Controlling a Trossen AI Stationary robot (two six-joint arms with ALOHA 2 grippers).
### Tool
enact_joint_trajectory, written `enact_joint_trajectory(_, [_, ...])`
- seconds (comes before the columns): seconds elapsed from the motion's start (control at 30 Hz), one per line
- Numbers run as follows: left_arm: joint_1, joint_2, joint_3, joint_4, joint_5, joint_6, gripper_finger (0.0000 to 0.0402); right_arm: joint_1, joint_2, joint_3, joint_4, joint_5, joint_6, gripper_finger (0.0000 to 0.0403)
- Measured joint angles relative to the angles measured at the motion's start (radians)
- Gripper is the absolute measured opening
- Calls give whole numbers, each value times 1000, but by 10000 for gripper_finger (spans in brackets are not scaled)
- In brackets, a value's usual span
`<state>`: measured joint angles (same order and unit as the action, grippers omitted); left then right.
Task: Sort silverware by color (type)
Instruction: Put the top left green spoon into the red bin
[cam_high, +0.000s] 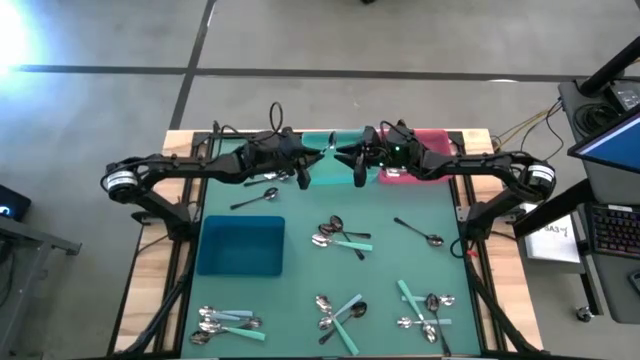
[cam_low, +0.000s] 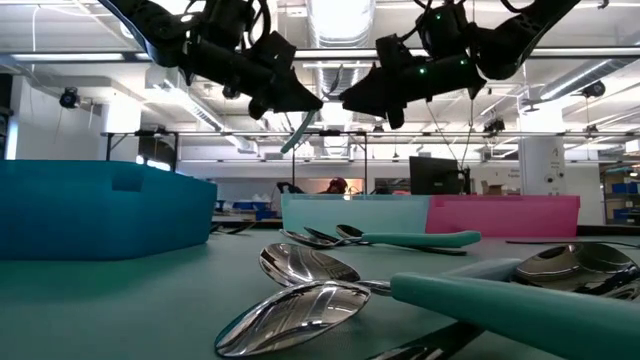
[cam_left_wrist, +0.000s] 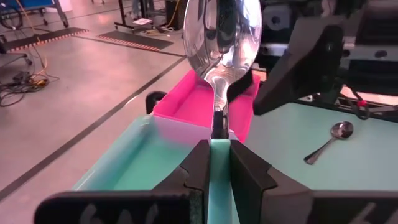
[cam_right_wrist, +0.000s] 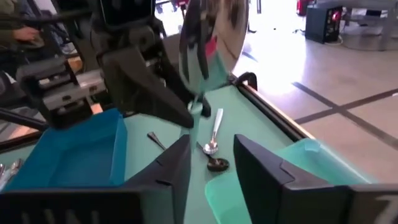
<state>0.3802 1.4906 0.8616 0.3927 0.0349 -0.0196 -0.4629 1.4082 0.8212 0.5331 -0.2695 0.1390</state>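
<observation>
My two grippers (cam_high: 303, 170) (cam_high: 358, 168) crowd each other above the teal bin (cam_high: 322, 143), leaving only a narrow gap between them. Bare mat lies open just below them, while spoon clusters (cam_high: 340, 236) and the blue bin (cam_high: 240, 246) clutter the nearer half.

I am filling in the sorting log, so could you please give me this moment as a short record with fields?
left gripper: shut on the teal-handled spoon, held above the teal bin at the table's far edge
right gripper: open, just beside that spoon, facing the left gripper
pink bin: far edge, touching the teal bin's right side
blue bin: left half of the mat, nothing visible inside
loose spoons: clusters at the mat's centre and along its near edge
bins' contents: cannot tell for teal and pink
</observation>
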Motion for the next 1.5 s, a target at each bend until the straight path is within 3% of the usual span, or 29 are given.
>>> enact_joint_trajectory(0.3, [-6, 0, 0, 34, 0, -16, 23, 3, 0, 42, 1, 0, 0, 178])
enact_joint_trajectory(1.07, [-58, 1, 0, 149, -1, -10, 23, 25, 0, 100, 4, 5, -36, 179])
enact_joint_trajectory(1.27, [-74, 1, 0, 164, -3, -3, 23, 32, 0, 100, 10, 0, -61, 155])
enact_joint_trajectory(1.5, [-84, 49, 9, 215, -2, -12, 23, 35, 0, 100, 26, -2, -74, 87])
